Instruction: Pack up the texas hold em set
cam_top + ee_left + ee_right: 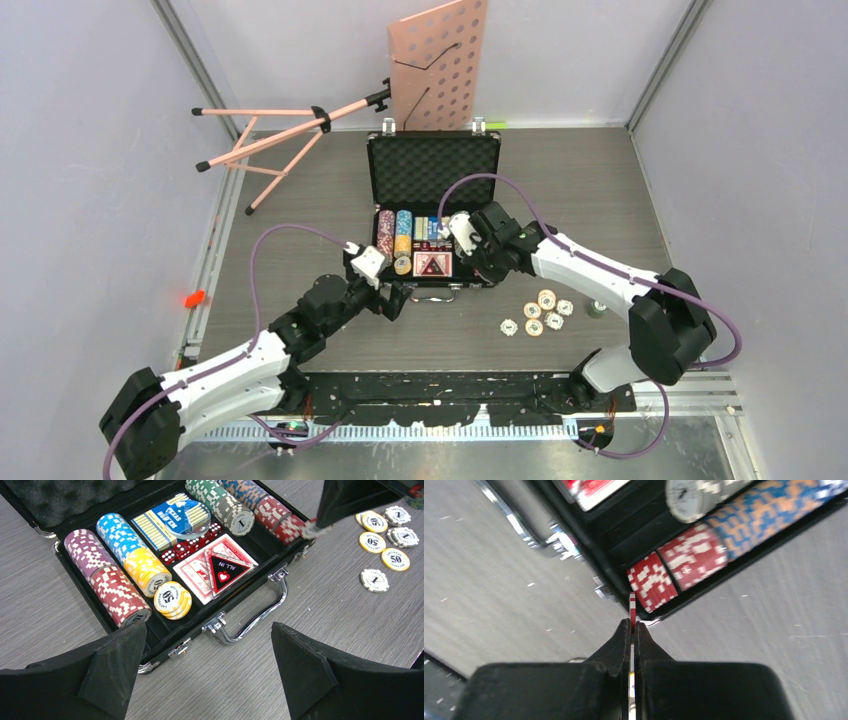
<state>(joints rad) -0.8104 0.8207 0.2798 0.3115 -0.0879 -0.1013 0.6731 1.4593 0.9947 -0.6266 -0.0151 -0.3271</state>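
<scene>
The black briefcase (433, 168) lies open mid-table, its foam lid up. Rows of poker chips (117, 555), a blue card deck (157, 522), a red deck (192, 575) under an "ALL IN" triangle and red dice (192, 546) fill it. My left gripper (207, 627) hangs open just before the silver handle (260, 614), holding nothing. By the case's front right corner, my right gripper (633, 625) is shut on one red chip (632, 605), held on edge beside the short red stack (652, 582). This gripper (487, 270) shows there in the top view.
Several loose white and yellow chips (540, 312) lie on the table right of the case, with a small green object (596, 308) beyond them. The pink music stand (440, 65) rises behind the case, its tripod (270, 140) lying at back left.
</scene>
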